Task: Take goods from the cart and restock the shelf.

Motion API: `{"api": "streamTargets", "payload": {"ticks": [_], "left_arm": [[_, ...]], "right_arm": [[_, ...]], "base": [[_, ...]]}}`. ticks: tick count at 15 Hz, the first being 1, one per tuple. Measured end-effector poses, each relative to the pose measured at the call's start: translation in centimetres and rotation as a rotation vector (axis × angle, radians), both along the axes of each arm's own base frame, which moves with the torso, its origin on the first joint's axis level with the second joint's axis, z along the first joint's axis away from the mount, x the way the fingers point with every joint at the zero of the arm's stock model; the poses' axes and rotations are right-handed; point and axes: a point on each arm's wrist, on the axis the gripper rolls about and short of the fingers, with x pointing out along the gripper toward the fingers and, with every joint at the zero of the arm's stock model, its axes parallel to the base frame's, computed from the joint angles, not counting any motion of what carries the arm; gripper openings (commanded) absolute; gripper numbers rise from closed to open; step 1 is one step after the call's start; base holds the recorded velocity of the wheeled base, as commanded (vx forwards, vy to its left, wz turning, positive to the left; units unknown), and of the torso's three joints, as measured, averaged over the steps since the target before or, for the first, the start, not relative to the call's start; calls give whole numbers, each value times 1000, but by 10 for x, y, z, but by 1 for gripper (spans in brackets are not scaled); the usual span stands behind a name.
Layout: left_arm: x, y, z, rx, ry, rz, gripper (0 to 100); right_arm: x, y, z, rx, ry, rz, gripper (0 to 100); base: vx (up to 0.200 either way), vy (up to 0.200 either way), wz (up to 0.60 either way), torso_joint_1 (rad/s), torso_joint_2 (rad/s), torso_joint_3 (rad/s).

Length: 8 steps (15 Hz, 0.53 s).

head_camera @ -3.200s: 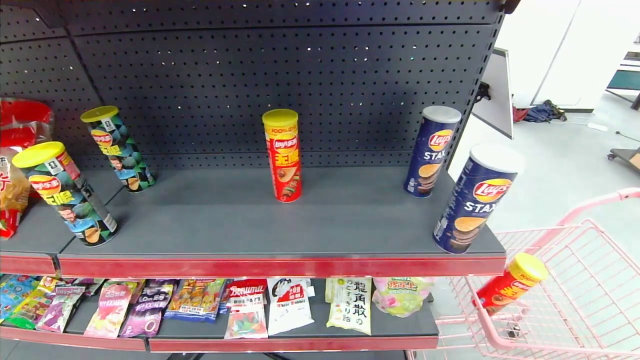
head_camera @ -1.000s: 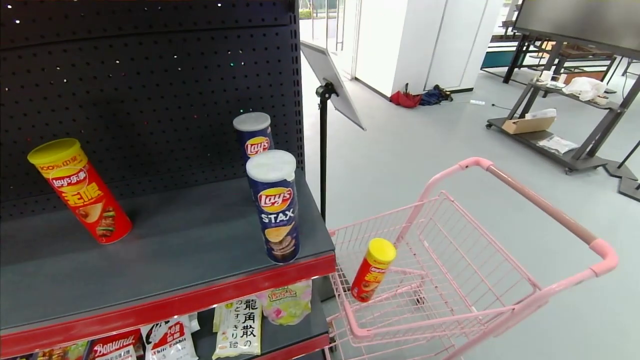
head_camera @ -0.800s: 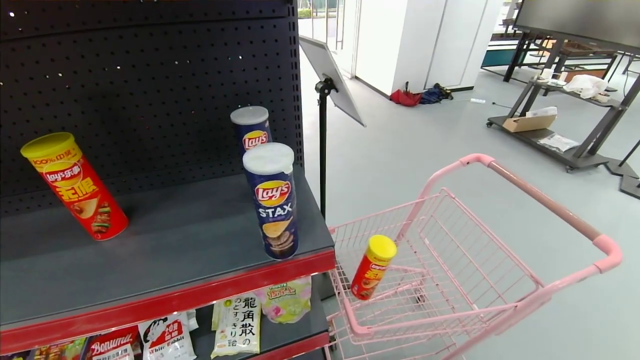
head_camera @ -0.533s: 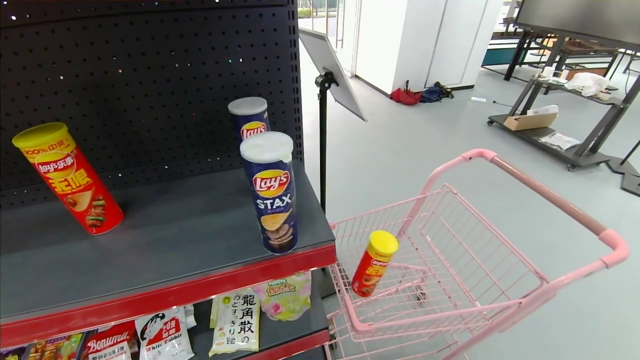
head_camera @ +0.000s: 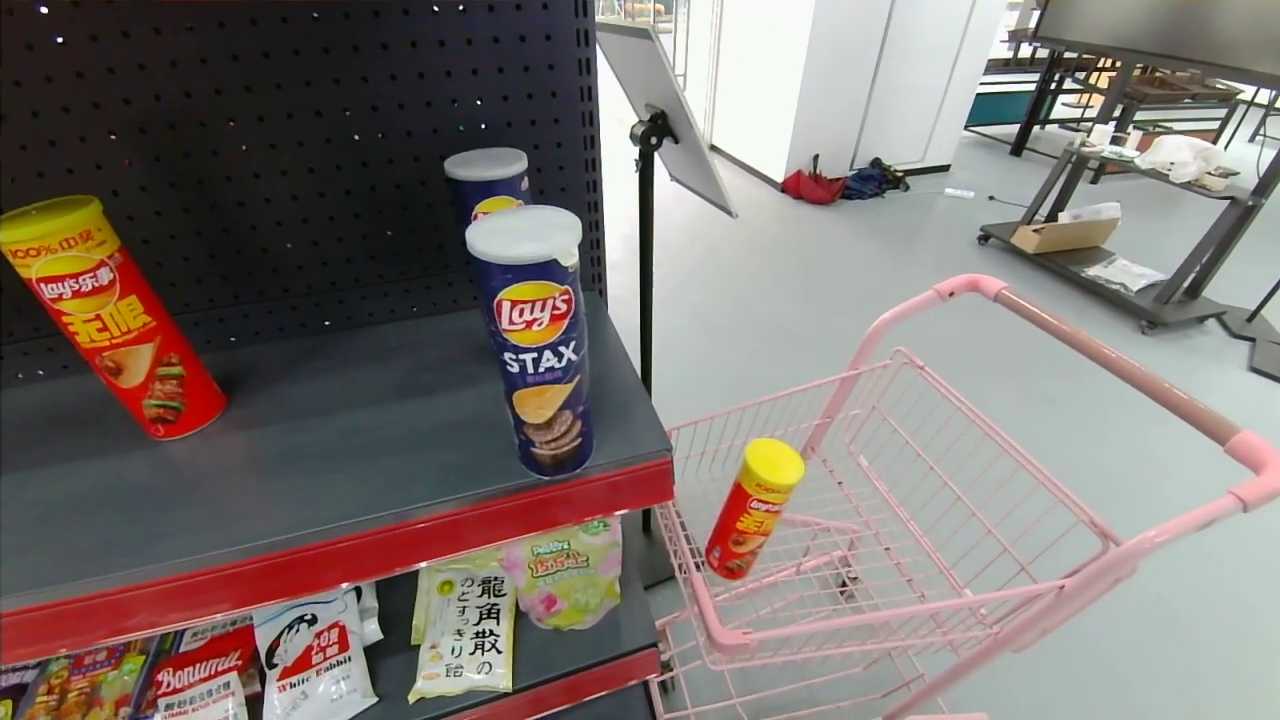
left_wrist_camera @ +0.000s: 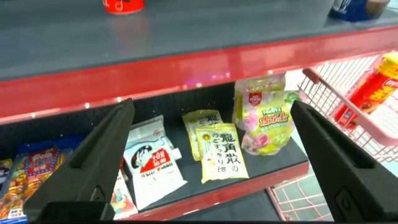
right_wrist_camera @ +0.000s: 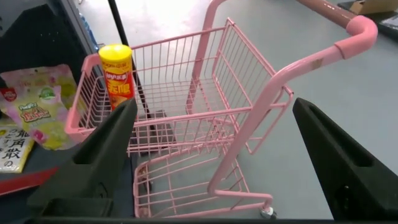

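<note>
Red can (right_wrist_camera: 117, 76) in pink cart (right_wrist_camera: 268, 92), ahead of spread right pincer (right_wrist_camera: 211, 107)

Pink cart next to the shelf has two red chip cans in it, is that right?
Not quite. The pink cart is next to the shelf, but it has just one red chip can in it, not two. The can sits at the end of the cart nearest the shelf. The head view shows this, and so does the right wrist view.
</note>
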Motion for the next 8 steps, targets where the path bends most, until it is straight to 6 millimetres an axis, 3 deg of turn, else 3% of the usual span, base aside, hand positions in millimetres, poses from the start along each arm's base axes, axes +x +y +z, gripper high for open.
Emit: {"api": "streamTargets", "payload": {"ticks": [8], "left_arm": [[0,0,0,0,0,0,100]], "right_arm": [[0,0,0,0,0,-1,100]], "base": [[0,0,0,-179,504,328]]}}
